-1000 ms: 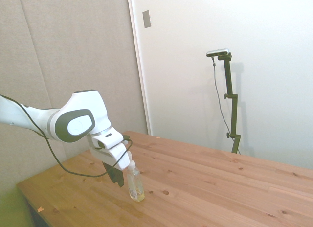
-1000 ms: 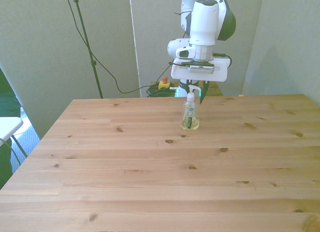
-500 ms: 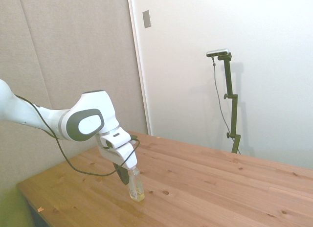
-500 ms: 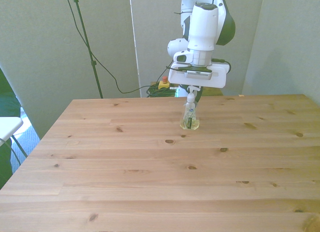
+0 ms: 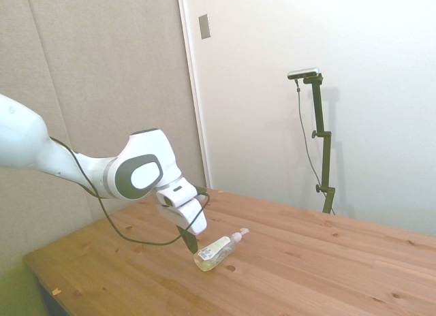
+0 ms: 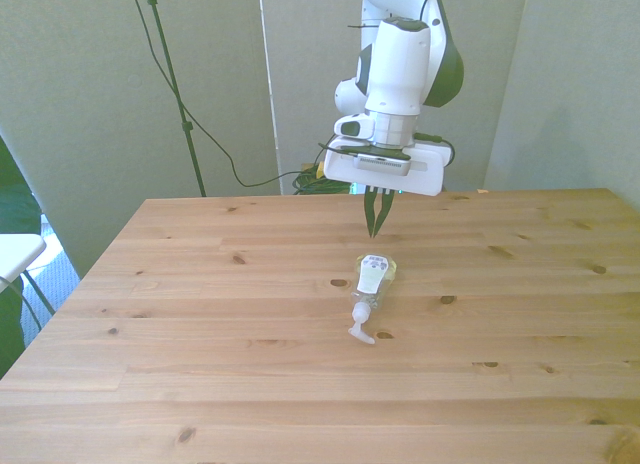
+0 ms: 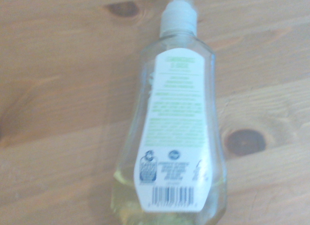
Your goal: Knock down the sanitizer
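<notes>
The robot's hand (image 6: 378, 222), fingers pressed together and empty, hangs over the wooden worktop (image 6: 200, 334). Just beyond its fingertips lies the small clear plastic sanitizer bottle with yellowish liquid and white pump top (image 6: 369, 282), nozzle pointing away. Probably light, stiff and smooth; best gripped across the waist. A second earlier it stood upright.

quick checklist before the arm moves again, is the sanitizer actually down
1. sanitizer lying on its side: ok.
2. Pump nozzle pointing toward the camera in the front view, away from the arm: ok.
3. gripper clear of the bottle, above and behind it: ok.
4. Fingers shut and empty: ok.
5. Bottle fully on the table, far from any edge: ok.
6. Bottle at rest, not rolling: cannot tell.
</notes>
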